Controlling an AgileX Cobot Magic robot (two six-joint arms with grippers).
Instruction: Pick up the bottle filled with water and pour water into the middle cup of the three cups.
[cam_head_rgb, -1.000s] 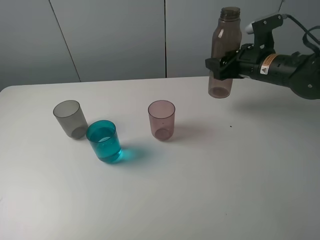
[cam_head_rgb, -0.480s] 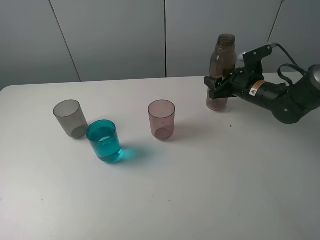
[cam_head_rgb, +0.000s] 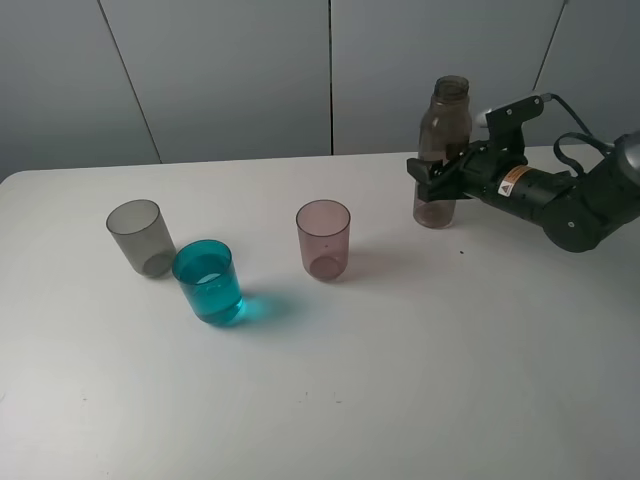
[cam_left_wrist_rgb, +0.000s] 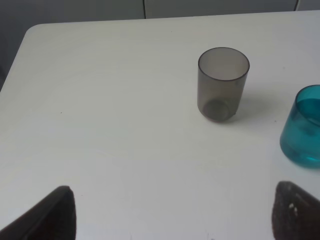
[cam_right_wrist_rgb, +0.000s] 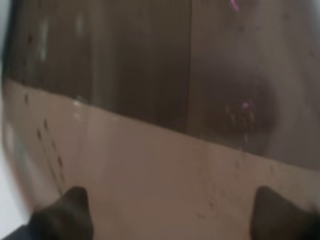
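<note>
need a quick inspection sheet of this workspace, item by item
surface: plain white table, a few tiny dark specks, no spill seen
job's things: tall smoky brown-grey translucent plastic bottle upright at the far right, base at the table; translucent teal-blue tumbler holds liquid; smoky grey tumbler and pale pink-mauve tumbler look empty, all three upright
clutter: nothing seen
grippers: right gripper closed on the bottle's lower body; left gripper hangs apart from the cups, fingers spread, holding nothing
cables: a cable loops over the right arm
surroundings: grey panelled wall behind the table
</note>
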